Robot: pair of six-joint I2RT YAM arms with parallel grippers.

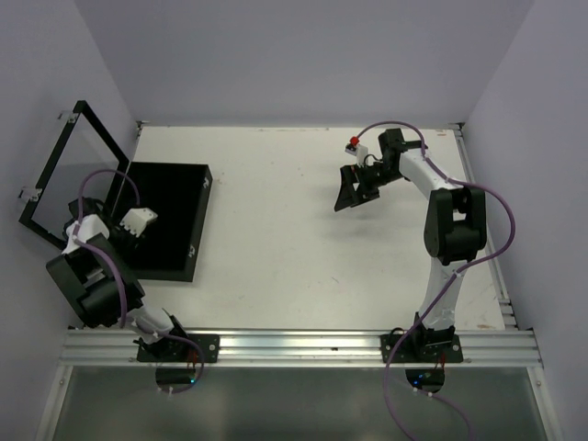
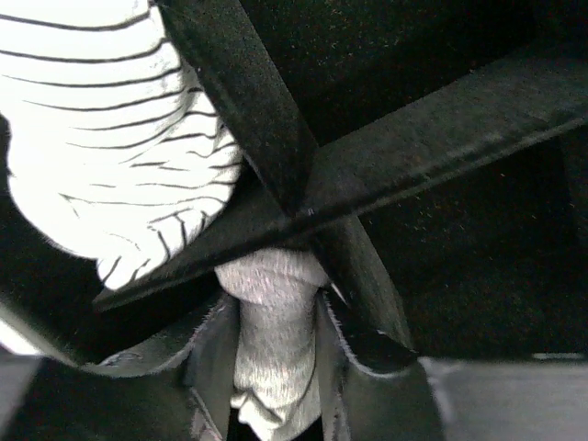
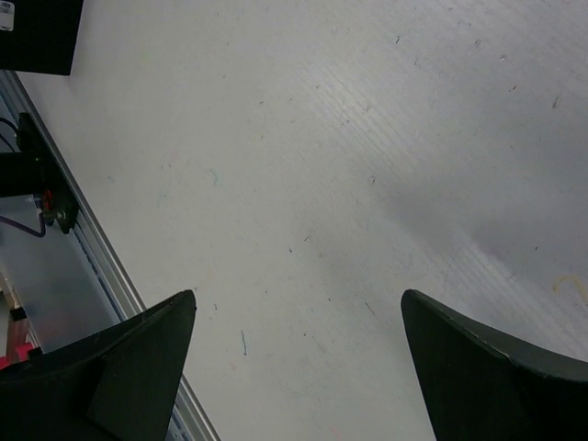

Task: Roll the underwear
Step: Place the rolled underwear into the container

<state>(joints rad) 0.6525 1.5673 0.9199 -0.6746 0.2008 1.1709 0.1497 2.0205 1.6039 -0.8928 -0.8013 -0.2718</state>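
Observation:
In the left wrist view my left gripper [image 2: 276,317] is opening around a rolled heather grey underwear [image 2: 274,335], upright between the two fingers [image 2: 209,363]. It sits down in the black box [image 1: 170,216], against the crossing black dividers [image 2: 303,197]. A white garment with thin dark stripes [image 2: 110,138] lies in the compartment at upper left. In the top view my left gripper [image 1: 127,230] is over the box's left side with pale cloth [image 1: 141,219] beside it. My right gripper [image 1: 352,191] is open and empty above the bare table; it also shows in the right wrist view [image 3: 299,308].
The box's hinged lid [image 1: 69,170] stands open at the far left against the wall. The metal rail [image 1: 303,344] runs along the near edge and also shows in the right wrist view [image 3: 101,262]. White walls close in the table [image 1: 303,248] on three sides.

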